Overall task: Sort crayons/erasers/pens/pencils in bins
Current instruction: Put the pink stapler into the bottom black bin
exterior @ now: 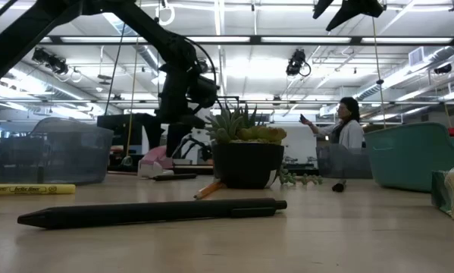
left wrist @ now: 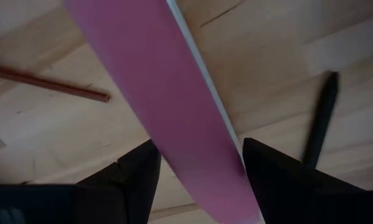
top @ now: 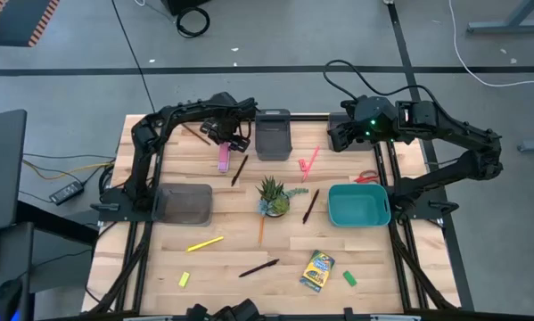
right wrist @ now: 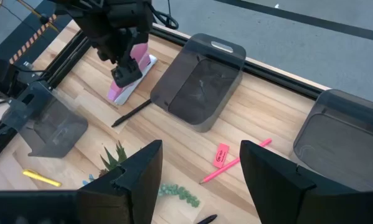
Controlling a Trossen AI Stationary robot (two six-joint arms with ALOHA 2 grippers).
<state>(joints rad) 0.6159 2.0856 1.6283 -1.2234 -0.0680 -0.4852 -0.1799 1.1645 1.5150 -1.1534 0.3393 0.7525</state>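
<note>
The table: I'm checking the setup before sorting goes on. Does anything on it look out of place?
Yes: a small potted plant stands mid-table among the scattered pens and pencils, though it is no stationery. An orange pencil lies right against its pot. The left gripper hangs open over the long pink bar.

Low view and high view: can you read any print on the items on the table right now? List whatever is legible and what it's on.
Only the yellow pen's print is legible.
Yellow pen: a line of black print along its barrel, reading "brite liner".
Crayon box: yellow-and-green printed front, lettering too small to read.
Pink eraser: a dark mark on its face, not legible.
Long pink bar: no print showing.
</note>
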